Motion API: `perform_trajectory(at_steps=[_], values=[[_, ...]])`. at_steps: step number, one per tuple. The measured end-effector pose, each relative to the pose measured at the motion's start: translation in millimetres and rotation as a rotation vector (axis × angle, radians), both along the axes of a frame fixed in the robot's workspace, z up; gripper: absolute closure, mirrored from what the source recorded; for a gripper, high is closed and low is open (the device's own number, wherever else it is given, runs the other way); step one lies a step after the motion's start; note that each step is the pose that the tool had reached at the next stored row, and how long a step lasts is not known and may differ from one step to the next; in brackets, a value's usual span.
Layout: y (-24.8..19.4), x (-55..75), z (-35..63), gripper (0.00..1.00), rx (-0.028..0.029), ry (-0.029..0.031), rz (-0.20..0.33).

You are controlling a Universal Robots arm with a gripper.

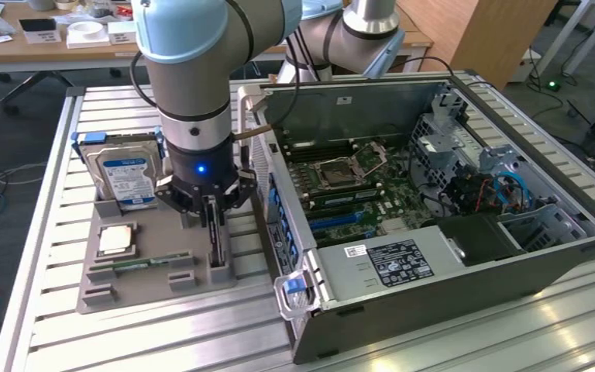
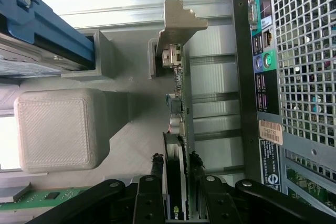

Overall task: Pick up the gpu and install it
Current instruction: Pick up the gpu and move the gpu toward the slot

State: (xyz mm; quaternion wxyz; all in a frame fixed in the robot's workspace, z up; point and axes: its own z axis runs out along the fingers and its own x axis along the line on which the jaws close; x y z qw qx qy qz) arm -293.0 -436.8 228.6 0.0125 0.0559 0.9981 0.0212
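Observation:
The gpu (image 1: 214, 246) stands on its edge in a slot of the grey holder tray (image 1: 148, 293), just beside the computer case. My gripper (image 1: 211, 208) hangs straight over it, lowered onto its top edge. In the wrist view the gpu (image 2: 178, 124) runs away from me, green board and black cooler edge-on, with its silver bracket (image 2: 176, 30) at the far end. My gripper (image 2: 176, 163) is closed on the card. One black finger (image 2: 157, 169) sits close on each side of it, with no gap showing. The card still rests in its slot.
The open computer case (image 1: 432, 194) lies on its side at the exterior view's right, motherboard exposed; its rear panel (image 2: 304, 51) runs close alongside the card. On the tray stand a hard drive (image 1: 127, 174), a CPU (image 1: 117, 240) and a RAM stick (image 1: 137, 265).

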Motion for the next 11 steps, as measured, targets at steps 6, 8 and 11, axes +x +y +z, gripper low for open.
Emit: perform_trajectory(at_steps=[6, 8, 11], values=[[0.0, 0.0, -0.1, 0.67, 0.0, 0.0001, 0.0], [0.0, 0.0, -0.1, 0.67, -0.0001, 0.0001, 0.0], [0.0, -0.1, 0.0, 0.68, -0.0002, 0.0004, 0.0]])
